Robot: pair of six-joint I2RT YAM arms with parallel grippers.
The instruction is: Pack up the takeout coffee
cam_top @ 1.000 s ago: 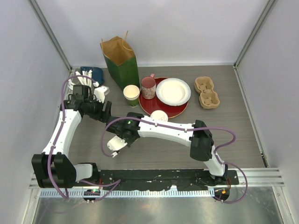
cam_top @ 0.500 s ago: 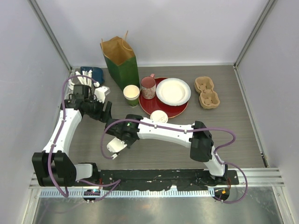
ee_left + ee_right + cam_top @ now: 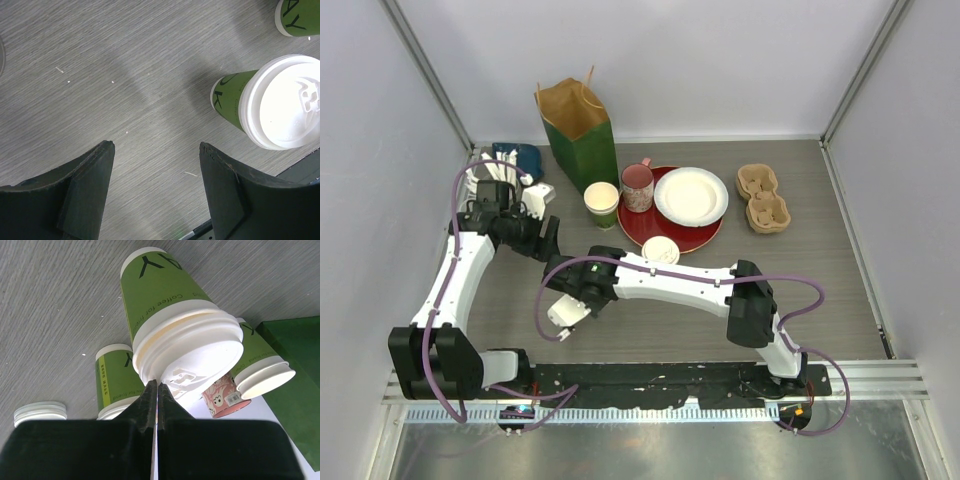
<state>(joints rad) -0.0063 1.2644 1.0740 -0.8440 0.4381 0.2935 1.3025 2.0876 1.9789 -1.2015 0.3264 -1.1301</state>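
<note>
A green takeout cup with a white lid [image 3: 170, 315] stands right in front of my right gripper [image 3: 156, 383]. The gripper is shut, and its fingertips touch the lid's rim. In the top view my right arm hides this cup, and the gripper [image 3: 578, 292] is left of centre. The same cup shows in the left wrist view [image 3: 285, 102], to the right of my left gripper [image 3: 155, 144]. That gripper is open and empty above bare table [image 3: 546, 240]. A second lidded cup [image 3: 660, 250] [image 3: 114, 377] stands by the red plate. An open cup [image 3: 601, 203] [image 3: 260, 367] stands by the bag.
A green paper bag [image 3: 580, 135] stands open at the back left. A red plate [image 3: 698, 238] holds a pink mug [image 3: 637, 185] and a white paper plate [image 3: 691, 195]. A cardboard cup carrier [image 3: 763, 198] lies at the right. A loose lid [image 3: 40, 413] lies on the table.
My right arm has barely moved. The left arm has barely moved.
</note>
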